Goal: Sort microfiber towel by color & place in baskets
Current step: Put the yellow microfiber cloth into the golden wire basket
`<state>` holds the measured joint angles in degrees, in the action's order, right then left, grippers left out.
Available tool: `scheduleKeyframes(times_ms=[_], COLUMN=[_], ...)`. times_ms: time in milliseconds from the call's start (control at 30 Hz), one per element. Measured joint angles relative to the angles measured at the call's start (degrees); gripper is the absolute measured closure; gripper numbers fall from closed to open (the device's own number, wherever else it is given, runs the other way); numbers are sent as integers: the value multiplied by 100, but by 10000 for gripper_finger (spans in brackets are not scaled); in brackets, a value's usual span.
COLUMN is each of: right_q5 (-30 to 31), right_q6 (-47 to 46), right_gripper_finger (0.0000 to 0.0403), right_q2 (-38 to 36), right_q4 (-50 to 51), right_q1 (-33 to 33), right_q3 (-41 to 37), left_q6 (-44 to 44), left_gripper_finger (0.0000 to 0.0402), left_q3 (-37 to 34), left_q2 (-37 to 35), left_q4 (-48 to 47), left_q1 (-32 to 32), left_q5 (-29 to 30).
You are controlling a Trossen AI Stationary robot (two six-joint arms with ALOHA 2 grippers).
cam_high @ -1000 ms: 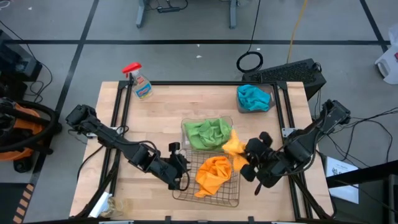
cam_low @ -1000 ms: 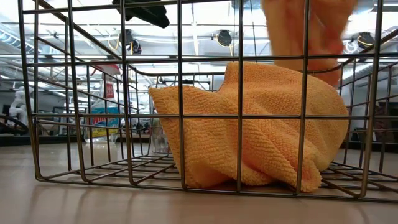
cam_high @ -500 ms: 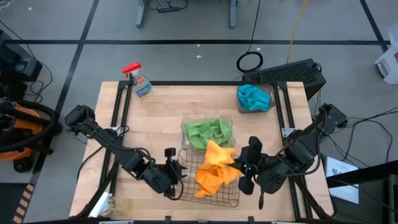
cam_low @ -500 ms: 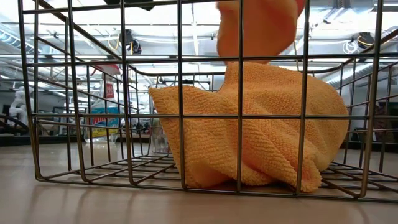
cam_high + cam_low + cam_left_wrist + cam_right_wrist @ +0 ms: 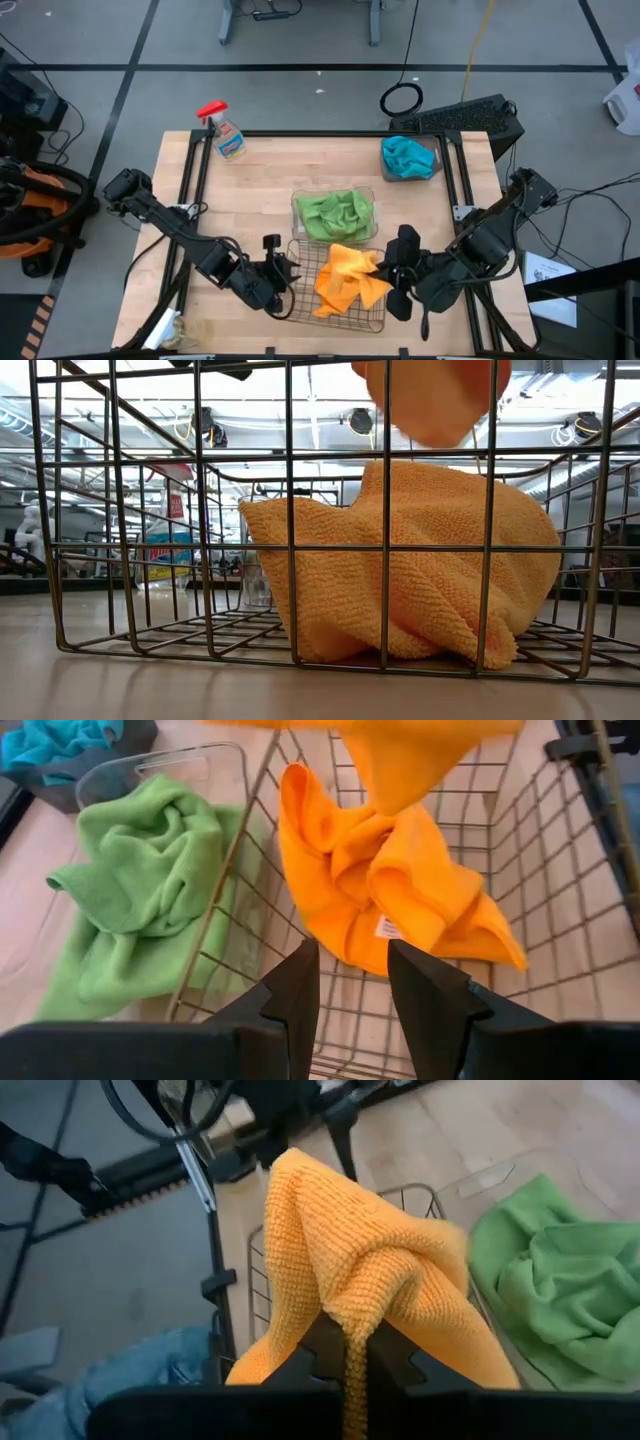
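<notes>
Spray bottle point(image 5: 227, 136) stood at the table's far left corner. Left gripper point(image 5: 283, 277) sat at the wire basket's point(image 5: 300, 308) left edge, fingers point(image 5: 300, 982) parted, grasping nothing. One orange towel point(image 5: 338, 282) lay inside the wire basket. Right gripper point(image 5: 390, 272) was clenched on a second orange towel point(image 5: 366, 262), held over the basket's right side, above the first. Green towels point(image 5: 335, 212) filled the clear basket point(image 5: 297, 203) just behind the wire one. Teal towels point(image 5: 405, 156) sat in the dark basket point(image 5: 432, 157) at the far right.
</notes>
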<state>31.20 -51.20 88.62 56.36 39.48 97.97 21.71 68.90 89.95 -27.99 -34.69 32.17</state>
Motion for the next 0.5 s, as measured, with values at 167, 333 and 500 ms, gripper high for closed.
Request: scheduleKeyframes(times_ms=[167,333,500], right_q5=[-27,-291,-402], right_q6=[98,127,-2], right_gripper_finger=[401,400,400], right_q2=[416,1024,1575], right_q4=[6,0,-2], right_q1=[-34,-224,-414], right_q3=[-2,-2,-2], left_q6=[-106,-115,-115], left_gripper_finger=[275,275,275], left_q3=[-2,-2,-2], left_q2=[0,0,0], left_q4=[0,2,7], left_q1=[63,76,76], left_q5=[35,50,61])
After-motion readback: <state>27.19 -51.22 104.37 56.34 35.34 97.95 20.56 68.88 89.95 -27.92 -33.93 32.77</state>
